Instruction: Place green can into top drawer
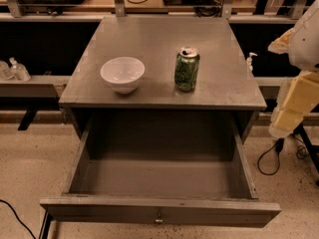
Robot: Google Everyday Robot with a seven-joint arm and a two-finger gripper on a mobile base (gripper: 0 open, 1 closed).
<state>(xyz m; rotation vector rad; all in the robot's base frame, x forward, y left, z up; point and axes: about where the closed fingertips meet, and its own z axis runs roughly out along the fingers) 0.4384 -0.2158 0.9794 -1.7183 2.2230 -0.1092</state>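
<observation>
The green can [187,69] stands upright on the grey cabinet top [164,34], right of centre, its silver top up. The top drawer [159,210] is pulled wide open below the cabinet top; its inside shows nothing in it, and its front panel has a small metal knob [159,218]. My gripper [294,106] hangs at the right edge of the view, to the right of the cabinet and clear of it, roughly level with the cabinet's front edge. It holds nothing that I can see.
A white bowl [122,73] sits on the cabinet top to the left of the can. Cables [271,158] lie on the speckled floor at the right. A low shelf with small bottles [15,69] runs behind the cabinet.
</observation>
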